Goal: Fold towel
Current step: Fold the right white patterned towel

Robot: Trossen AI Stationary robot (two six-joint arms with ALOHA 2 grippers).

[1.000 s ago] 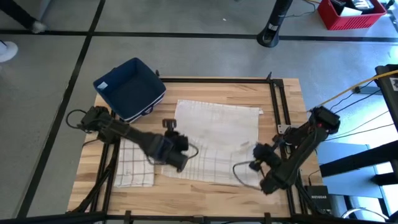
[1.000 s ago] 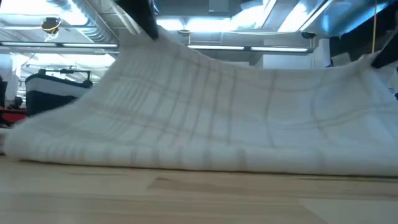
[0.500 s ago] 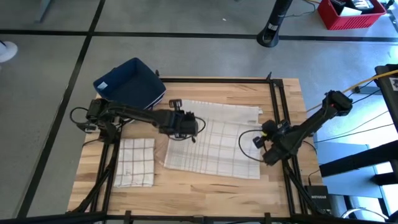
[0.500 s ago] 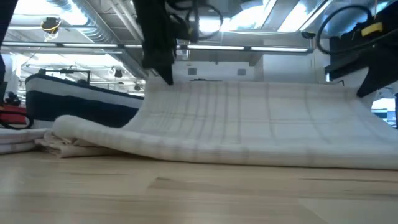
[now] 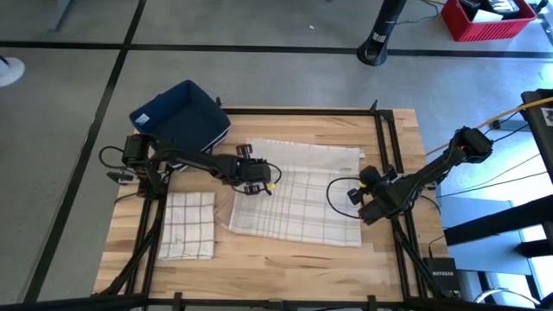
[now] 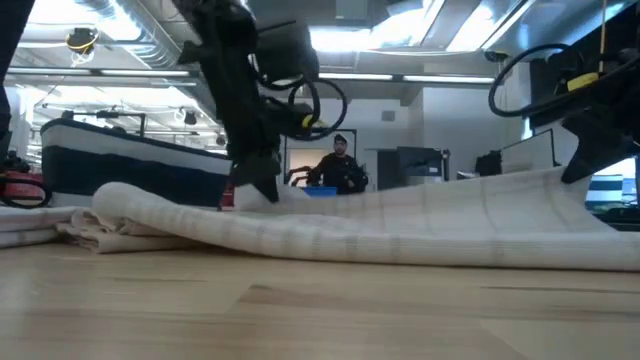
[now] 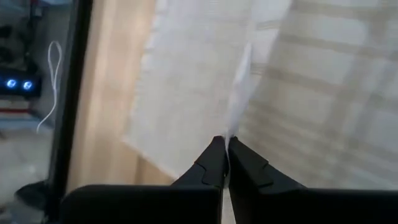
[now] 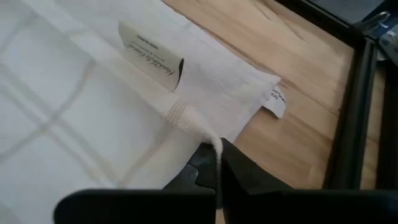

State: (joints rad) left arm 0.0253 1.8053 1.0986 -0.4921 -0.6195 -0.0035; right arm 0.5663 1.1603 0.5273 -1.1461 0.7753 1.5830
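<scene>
The white checked towel (image 5: 298,203) lies at the table's middle, doubled over: an upper layer lies on a lower layer whose far strip (image 5: 302,151) stays uncovered. My left gripper (image 5: 257,179) is shut at the upper layer's far left corner. My right gripper (image 5: 365,195) is shut at its far right corner. In the low view the towel (image 6: 400,235) sags low between the left gripper (image 6: 265,190) and the right gripper (image 6: 578,165). A label (image 8: 149,61) shows on the lower layer. My left gripper pinches the upper layer's far left corner (image 7: 233,121) between both fingers, coming from above. The cloth stands up as a thin ridge from the fingers and spreads down onto the lower layer. My right gripper pinches the upper layer's far right corner (image 8: 186,118) between its two fingers, slanting down from the table's right. The corner is bunched into a narrow roll at the fingers and held just above the lower layer.
A second towel, folded small (image 5: 190,225), lies at the near left of the table. A dark blue bin (image 5: 181,121) stands at the far left corner. Black frame rails (image 5: 389,147) run along the table's right side. A person (image 6: 340,168) sits in the room beyond.
Both grippers carried the towel's near edge up and over toward the far edge, then came down. The lifted half, which stood high like a tent, has folded over the far half and now lies nearly flat. Both grippers stayed shut.
</scene>
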